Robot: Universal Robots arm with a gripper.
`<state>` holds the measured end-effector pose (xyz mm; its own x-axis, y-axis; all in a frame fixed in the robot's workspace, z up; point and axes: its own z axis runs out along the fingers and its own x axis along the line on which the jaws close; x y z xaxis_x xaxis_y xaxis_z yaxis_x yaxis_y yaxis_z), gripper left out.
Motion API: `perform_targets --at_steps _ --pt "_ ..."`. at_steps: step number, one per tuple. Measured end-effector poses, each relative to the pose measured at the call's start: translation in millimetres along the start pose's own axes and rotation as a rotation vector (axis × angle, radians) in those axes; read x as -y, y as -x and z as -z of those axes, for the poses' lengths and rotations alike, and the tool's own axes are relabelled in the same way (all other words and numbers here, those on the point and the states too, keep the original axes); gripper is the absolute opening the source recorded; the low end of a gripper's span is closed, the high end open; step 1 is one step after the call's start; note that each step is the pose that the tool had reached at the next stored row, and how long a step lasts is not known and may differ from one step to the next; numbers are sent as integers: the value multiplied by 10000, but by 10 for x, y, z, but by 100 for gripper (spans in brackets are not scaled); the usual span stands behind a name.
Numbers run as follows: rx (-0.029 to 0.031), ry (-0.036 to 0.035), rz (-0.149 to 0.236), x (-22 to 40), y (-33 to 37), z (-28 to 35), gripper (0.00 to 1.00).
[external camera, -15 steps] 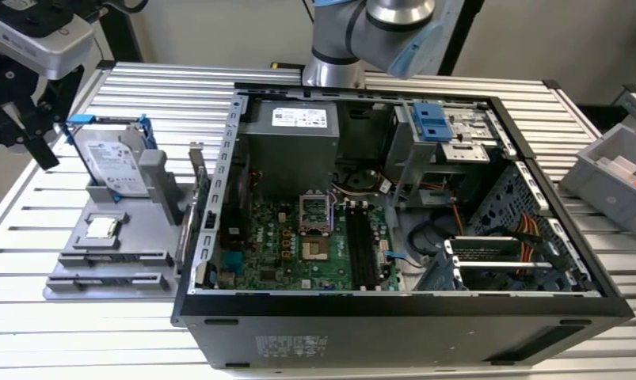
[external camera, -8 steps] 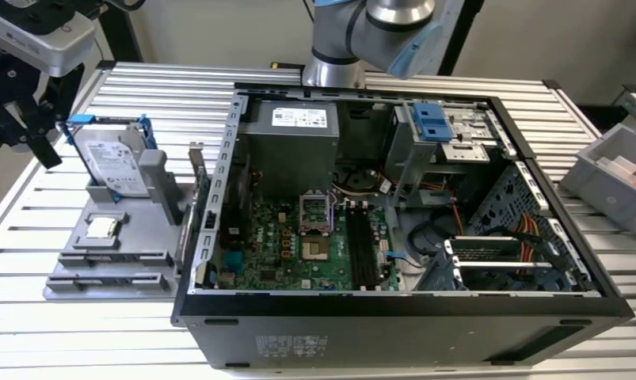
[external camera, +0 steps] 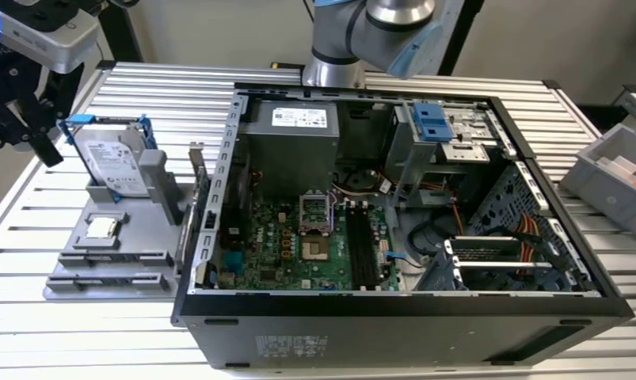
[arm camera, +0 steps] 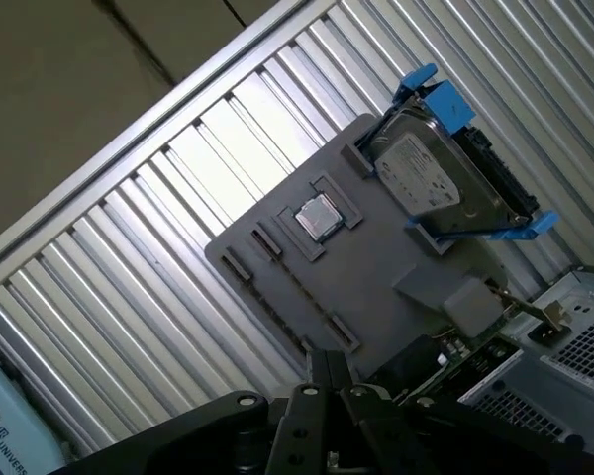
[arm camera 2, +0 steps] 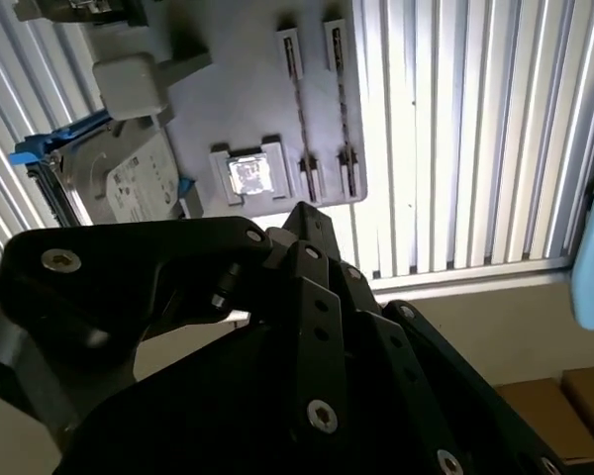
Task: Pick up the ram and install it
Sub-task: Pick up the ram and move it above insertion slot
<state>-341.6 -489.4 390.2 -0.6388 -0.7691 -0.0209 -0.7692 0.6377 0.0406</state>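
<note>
The ram is hidden from me. My gripper (external camera: pixel 32 150) hangs high at the exterior view's left, above and beside the grey holder plate (external camera: pixel 138 229). In both wrist views its black fingertips (arm camera 2: pixel 302 213) (arm camera: pixel 329 358) are drawn together, and nothing shows between them. Below them the plate carries two long narrow holder slots (arm camera 2: pixel 297 109) (arm camera: pixel 287 287), a small square silver chip (arm camera 2: pixel 246 176) (arm camera: pixel 317 216) and a hard drive in a blue frame (arm camera 2: pixel 129 183) (arm camera: pixel 436 178). Inside the open computer case (external camera: pixel 402 305), long black motherboard slots (external camera: pixel 362 245) run beside the processor socket.
A green card with a metal bracket (external camera: pixel 199 186) stands between the plate and the case wall. The hard drive (external camera: pixel 115 162) rises upright just right of my gripper in the exterior view. A grey bin (external camera: pixel 618 170) sits at the exterior view's right. The arm's base (external camera: pixel 339 47) stands behind the case.
</note>
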Motion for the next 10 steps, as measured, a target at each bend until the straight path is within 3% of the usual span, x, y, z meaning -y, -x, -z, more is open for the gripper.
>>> perform_targets --at_steps 10 --pt "-48 25 1191 -2 3 0 0"
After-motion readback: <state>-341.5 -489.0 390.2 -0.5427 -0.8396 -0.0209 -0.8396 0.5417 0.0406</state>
